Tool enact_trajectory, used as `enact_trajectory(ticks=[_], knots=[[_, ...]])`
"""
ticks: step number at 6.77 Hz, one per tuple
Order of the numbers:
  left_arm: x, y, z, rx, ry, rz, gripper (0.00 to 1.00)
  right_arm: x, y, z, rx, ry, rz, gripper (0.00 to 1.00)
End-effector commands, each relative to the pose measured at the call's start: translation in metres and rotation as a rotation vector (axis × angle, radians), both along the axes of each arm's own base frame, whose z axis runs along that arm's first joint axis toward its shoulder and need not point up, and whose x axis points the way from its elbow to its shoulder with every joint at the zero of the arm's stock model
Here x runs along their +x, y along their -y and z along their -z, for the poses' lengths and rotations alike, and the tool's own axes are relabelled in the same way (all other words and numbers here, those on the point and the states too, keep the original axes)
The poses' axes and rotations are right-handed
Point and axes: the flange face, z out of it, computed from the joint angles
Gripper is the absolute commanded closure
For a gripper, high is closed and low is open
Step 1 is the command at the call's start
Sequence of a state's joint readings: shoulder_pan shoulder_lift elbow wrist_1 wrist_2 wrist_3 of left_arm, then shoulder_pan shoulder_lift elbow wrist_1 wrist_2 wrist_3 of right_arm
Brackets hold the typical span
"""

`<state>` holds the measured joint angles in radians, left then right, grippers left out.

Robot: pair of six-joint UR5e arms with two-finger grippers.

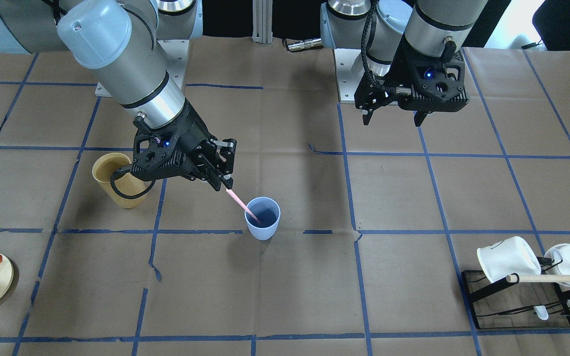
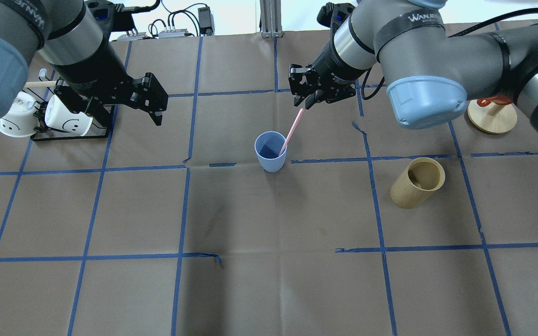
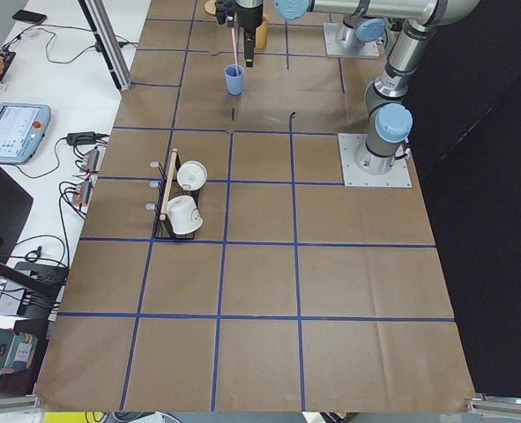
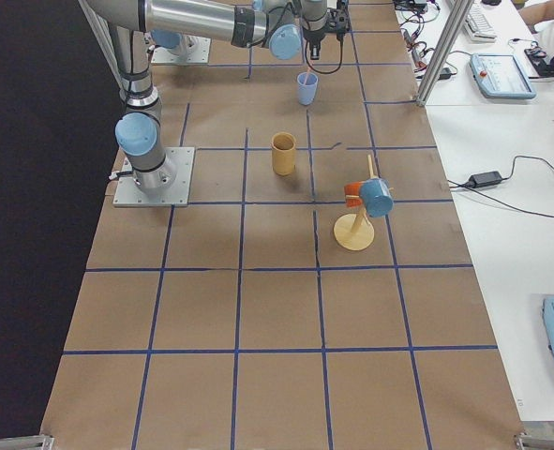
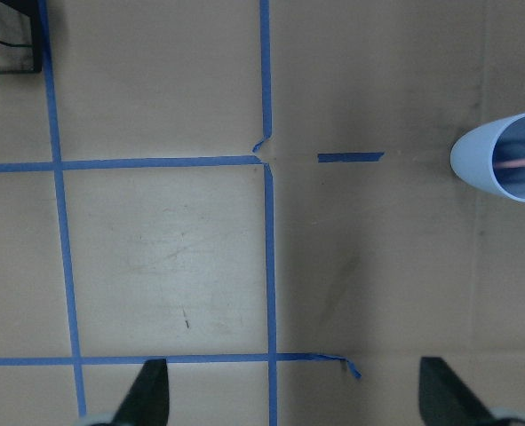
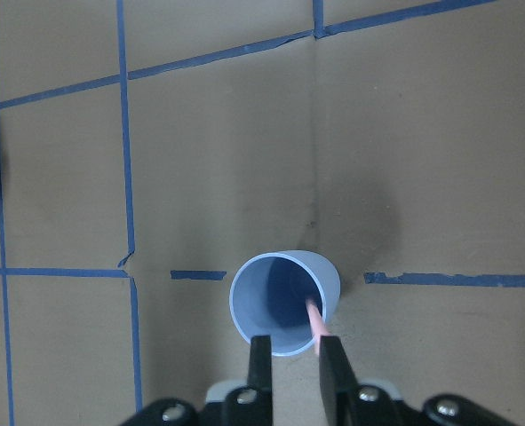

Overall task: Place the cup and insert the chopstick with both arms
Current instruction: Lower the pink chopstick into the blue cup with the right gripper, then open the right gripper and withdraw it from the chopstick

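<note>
The light blue cup (image 2: 270, 158) stands upright near the table's middle; it also shows in the front view (image 1: 262, 220). The pale pink chopstick (image 2: 292, 130) leans in it, lower end inside, upper end at my right gripper (image 2: 307, 103). In the right wrist view the right gripper (image 6: 296, 364) hangs just above the cup (image 6: 284, 302). Its jaws stand a little apart, wider than the stick (image 6: 315, 315), which lies against one finger. My left gripper (image 2: 157, 100) is open and empty, off to the cup's left. In the left wrist view the left gripper (image 5: 298, 399) is wide open.
A tan wooden cylinder cup (image 2: 417, 183) stands to the blue cup's right. A black rack (image 2: 70, 133) with white mugs and a wooden dowel sits beyond the left gripper. A round wooden stand (image 2: 491, 116) with an orange piece is at the far right.
</note>
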<state>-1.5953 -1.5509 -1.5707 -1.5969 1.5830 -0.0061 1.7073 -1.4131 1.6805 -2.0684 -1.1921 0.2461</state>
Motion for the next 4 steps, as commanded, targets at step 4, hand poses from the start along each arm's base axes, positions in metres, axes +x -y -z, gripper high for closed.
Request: enact_trajectory(ticks=[4], knots=[[0.000, 0.000, -0.001, -0.003, 0.000, 0.000, 0.00, -0.016, -0.004, -0.007, -0.048, -0.151, -0.015, 0.00]])
